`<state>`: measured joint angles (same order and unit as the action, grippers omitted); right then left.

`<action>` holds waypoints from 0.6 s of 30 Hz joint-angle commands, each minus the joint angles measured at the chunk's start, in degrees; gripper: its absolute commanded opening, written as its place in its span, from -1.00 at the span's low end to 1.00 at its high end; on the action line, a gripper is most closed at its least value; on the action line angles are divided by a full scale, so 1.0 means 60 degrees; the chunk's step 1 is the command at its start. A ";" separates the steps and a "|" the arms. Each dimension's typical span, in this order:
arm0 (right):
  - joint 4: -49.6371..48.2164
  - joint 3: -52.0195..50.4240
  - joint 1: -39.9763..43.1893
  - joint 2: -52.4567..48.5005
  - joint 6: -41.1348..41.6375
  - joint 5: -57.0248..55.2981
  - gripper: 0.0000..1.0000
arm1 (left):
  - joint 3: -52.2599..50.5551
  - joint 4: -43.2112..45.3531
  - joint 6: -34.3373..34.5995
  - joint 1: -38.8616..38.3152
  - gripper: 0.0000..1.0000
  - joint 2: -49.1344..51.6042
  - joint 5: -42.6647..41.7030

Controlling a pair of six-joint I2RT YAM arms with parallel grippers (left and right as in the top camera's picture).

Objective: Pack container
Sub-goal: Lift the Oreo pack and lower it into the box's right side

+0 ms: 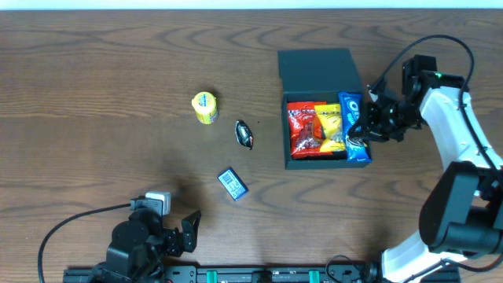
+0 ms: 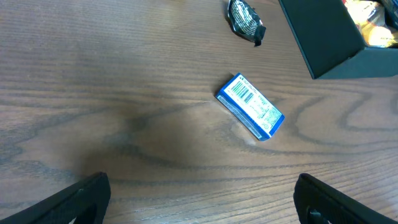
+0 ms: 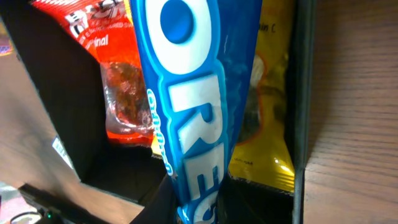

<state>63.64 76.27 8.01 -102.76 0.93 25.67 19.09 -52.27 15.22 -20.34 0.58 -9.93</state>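
Note:
The dark teal container (image 1: 288,149) sits right of centre with its lid (image 1: 316,69) open. Inside lie a red snack packet (image 1: 302,130) and a yellow one (image 1: 332,126). A blue Oreo packet (image 1: 354,126) stands along the box's right side, and my right gripper (image 1: 365,130) is shut on it. In the right wrist view the Oreo packet (image 3: 193,93) runs up from my gripper (image 3: 199,213), with the red packet (image 3: 109,74) and yellow packet (image 3: 264,124) behind it inside the container wall (image 3: 303,93). My left gripper (image 1: 182,236) rests open and empty at the near edge (image 2: 202,205).
Loose on the wooden table: a yellow round snack (image 1: 205,108), a dark foil-wrapped piece (image 1: 245,134) and a small blue box (image 1: 233,184). The left wrist view shows the blue box (image 2: 250,107), the foil piece (image 2: 245,20) and the container's corner (image 2: 329,31).

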 commanded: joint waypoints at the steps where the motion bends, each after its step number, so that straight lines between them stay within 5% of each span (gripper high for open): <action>1: -0.0080 -0.0182 -0.0029 0.0022 0.0131 -0.0790 -0.97 | -0.0062 0.0004 0.0040 0.0029 0.90 -0.0062 0.0000; 16: -0.1093 -0.0499 -0.0040 0.0018 0.0412 -0.0954 -0.96 | -0.0062 0.0004 0.0040 0.0029 0.90 -0.0062 0.0000; 18: -0.1075 -0.0499 -0.0047 0.0018 0.0412 -0.0951 -0.63 | -0.0062 0.0004 0.0040 0.0029 0.90 -0.0062 0.0000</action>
<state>57.32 73.80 8.01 -102.74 2.66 21.15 19.09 -52.25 15.22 -20.34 0.58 -9.93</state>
